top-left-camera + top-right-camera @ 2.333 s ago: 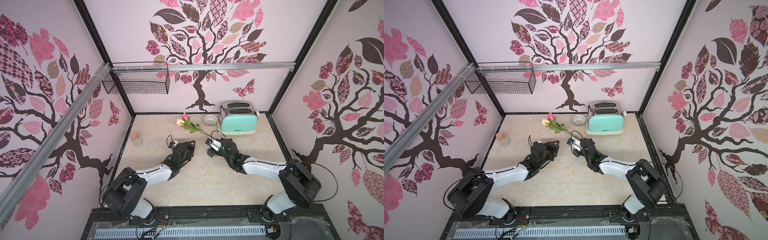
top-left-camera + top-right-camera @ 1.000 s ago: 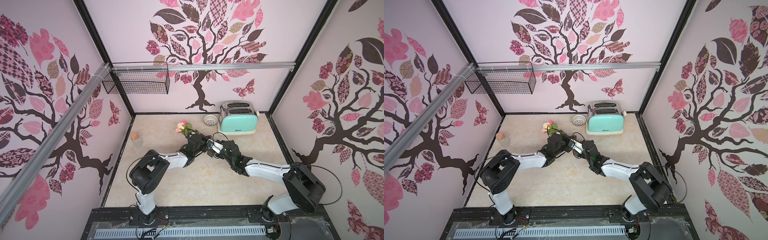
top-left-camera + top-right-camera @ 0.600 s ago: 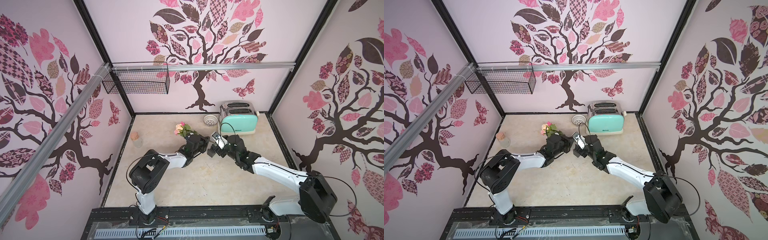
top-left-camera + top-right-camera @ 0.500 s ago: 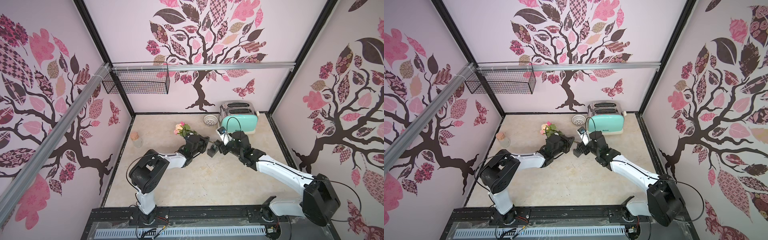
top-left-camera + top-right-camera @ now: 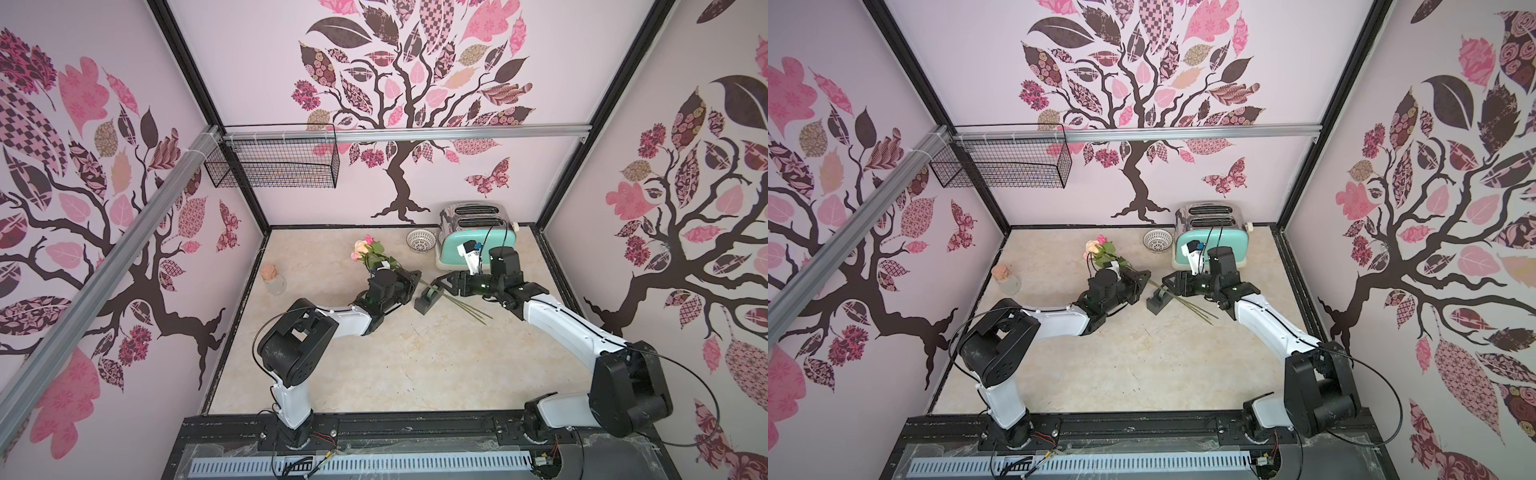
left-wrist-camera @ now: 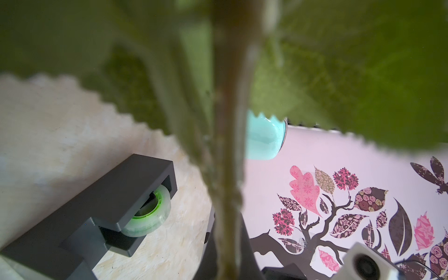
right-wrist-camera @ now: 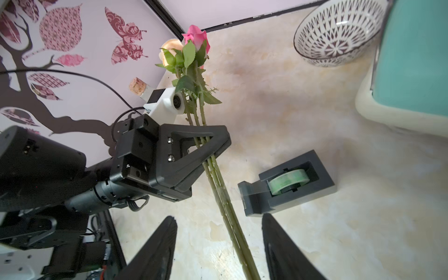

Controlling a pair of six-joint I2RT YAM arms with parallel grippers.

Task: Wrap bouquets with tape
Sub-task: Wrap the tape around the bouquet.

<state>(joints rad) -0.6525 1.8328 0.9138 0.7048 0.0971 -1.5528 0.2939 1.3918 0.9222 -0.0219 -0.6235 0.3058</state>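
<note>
Left tool (image 7: 213, 145): pressed together, pinching the bouquet stems partway down; in both top views it sits near mid-desk (image 5: 409, 277) (image 5: 1140, 278).
Right tool (image 7: 218, 218): spread, with one finger on each side of the lower stems and a gap to both; it points toward the left tool in a top view (image 5: 442, 284).
Bouquet (image 7: 194, 55): a pink and a peach rose with green leaves. It is held off the desk at a slant, blooms toward the back wall (image 5: 368, 251) and stems running down toward the right arm. I cannot tell whether the stem ends touch the desk.
Left wrist view: mostly filled by blurred leaves and stems (image 6: 228, 145).
Tape (image 7: 288, 184): a clear roll on a green core, seated in its black dispenser (image 5: 428, 298). The dispenser stands on the desk between the two tools, its cutter end just beside the stems. Neither tool touches it.
Desk (image 5: 395, 374): pale marble top.
Toaster (image 5: 478, 245): mint, at the back, behind the right arm.
Bowl (image 5: 420, 240): patterned, just beside the toaster.
Jar (image 5: 274, 280): corked, near the left wall, well apart from the bouquet.
Basket (image 5: 274, 166): black wire, hung on the back rail.
</note>
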